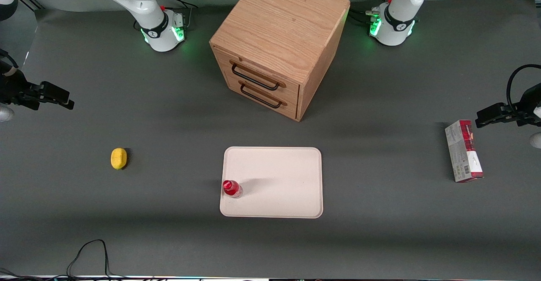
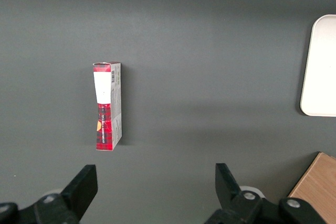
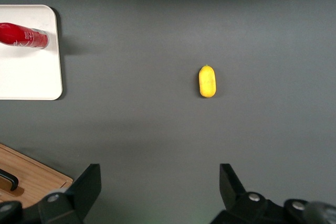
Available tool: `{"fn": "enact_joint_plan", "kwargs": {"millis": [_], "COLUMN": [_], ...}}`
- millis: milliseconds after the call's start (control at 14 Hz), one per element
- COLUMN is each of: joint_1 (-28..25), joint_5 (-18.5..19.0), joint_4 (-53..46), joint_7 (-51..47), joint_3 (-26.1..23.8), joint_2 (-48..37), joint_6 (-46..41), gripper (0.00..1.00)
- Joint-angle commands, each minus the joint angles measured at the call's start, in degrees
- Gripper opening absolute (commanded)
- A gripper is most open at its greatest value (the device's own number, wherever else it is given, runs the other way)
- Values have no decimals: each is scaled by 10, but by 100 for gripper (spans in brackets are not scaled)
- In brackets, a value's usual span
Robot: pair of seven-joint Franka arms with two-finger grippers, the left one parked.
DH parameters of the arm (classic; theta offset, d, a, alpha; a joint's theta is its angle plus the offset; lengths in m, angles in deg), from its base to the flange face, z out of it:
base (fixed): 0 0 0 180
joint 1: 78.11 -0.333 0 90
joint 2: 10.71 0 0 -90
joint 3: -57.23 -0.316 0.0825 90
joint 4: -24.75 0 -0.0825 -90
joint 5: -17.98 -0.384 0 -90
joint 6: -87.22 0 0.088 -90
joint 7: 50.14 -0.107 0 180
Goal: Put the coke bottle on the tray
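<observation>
Grey counter (image 1: 169, 238) carries everything you need to check, and the wooden drawer cabinet (image 1: 277, 44) is the biggest thing on it, standing farther from the front camera than the tray (image 1: 287, 179). That cream tray lies flat near the middle of the counter, and the coke bottle (image 1: 232, 188) stands upright on it, inside the rim close to the edge that faces the working arm's end. You can read the goal as already met: the bottle rests on the tray with nothing touching it. The red-and-grey carton (image 1: 463, 151) lies toward the parked arm's end, well apart from the tray, and the yellow lump (image 1: 118, 158) sits toward the working arm's end, also well apart. Your end effector (image 3: 160, 190) hangs above bare counter at the working arm's end, fingers spread wide and holding nothing, far from the bottle. Judging from this, little is left beyond confirming the bottle stays put.
</observation>
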Motion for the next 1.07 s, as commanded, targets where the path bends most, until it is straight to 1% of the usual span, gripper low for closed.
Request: {"fn": "enact_joint_plan", "kwargs": {"millis": [0, 500, 643, 1000], "joint_1": [19, 13, -4, -3], "joint_5": [16, 17, 17, 19], "joint_4": [-8, -2, -2, -2], "joint_7": [7, 7, 6, 4], "joint_3": [-28, -24, -6, -5], "joint_2": [8, 2, 2, 2], "joint_6": [8, 5, 4, 1], "gripper": [100, 100, 100, 100]}}
